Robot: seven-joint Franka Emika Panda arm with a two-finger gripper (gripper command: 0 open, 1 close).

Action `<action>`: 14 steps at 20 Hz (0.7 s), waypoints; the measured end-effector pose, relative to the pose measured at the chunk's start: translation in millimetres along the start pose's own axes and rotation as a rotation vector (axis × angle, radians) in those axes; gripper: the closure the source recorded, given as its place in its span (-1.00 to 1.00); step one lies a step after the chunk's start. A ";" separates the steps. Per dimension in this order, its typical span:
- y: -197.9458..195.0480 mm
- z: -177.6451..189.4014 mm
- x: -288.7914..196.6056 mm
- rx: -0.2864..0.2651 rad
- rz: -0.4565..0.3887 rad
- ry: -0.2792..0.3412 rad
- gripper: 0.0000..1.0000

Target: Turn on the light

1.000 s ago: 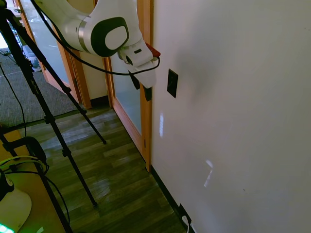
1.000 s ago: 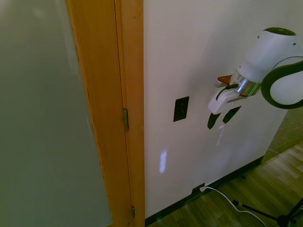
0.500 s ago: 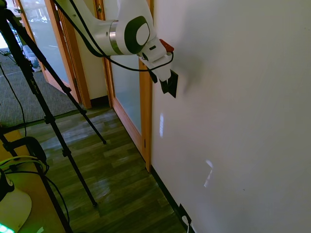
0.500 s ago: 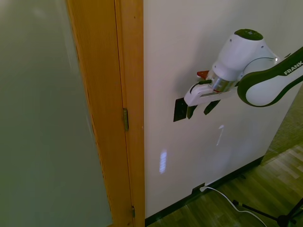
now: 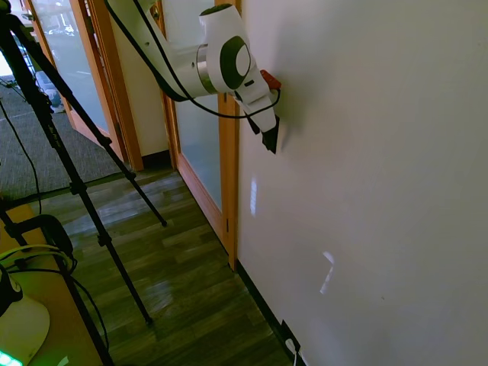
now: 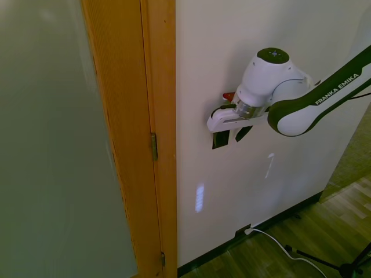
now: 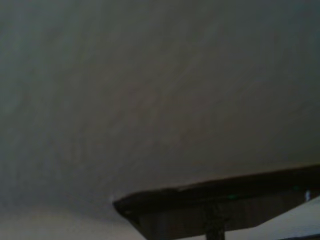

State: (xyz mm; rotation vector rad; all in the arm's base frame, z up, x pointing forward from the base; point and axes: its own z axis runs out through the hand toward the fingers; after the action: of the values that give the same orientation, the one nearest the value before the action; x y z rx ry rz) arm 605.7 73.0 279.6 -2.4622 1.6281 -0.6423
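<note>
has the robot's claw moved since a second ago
Yes. In the second exterior view the claw has travelled toward the wooden door frame and now sits over the small black rectangular switch plate on the white wall.

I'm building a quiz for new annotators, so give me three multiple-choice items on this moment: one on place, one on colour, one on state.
1. Where is the switch plate?
A. on the white wall, right of the wooden door frame
B. on the door frame
C. on the floor

2. What colour is the switch plate?
A. white
B. black
C. orange

3. How does the gripper stand?
A. far from the wall
B. on the floor
C. at the switch plate, jaws apart

Answers: 1 A, the second exterior view shows it on the wall beside the frame. 2 B, its lower part shows black. 3 C, two dark fingers stand apart over the plate.
</note>
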 end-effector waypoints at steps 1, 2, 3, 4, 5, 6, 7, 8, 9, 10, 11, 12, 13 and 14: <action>-0.2 -0.2 -0.7 0.002 0.000 0.004 1.00; -0.9 -0.5 -1.9 0.003 0.002 0.006 1.00; -1.5 -0.6 -3.1 0.004 0.004 0.006 1.00; -2.0 -0.9 -3.9 0.006 0.006 0.006 1.00; -2.3 -1.2 -3.9 0.009 0.009 0.006 1.00; -2.3 -1.2 -2.7 0.010 0.013 0.007 1.00; -2.2 -1.2 -1.2 0.012 0.016 0.008 1.00; -2.2 -1.3 0.1 0.015 0.019 0.009 1.00; -2.1 -1.3 0.7 0.016 0.021 0.010 1.00; -2.4 -1.5 0.5 0.019 0.021 0.010 1.00; -3.0 -2.0 -0.3 0.023 0.021 0.011 1.00; -3.6 -2.5 -1.6 0.028 0.021 0.011 1.00; -4.3 -3.1 -3.1 0.033 0.022 0.013 1.00; -4.8 -3.5 -4.6 0.037 0.022 0.016 1.00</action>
State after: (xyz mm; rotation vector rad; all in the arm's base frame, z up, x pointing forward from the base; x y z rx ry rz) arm 606.8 79.6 283.1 -2.4157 1.6317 -0.6850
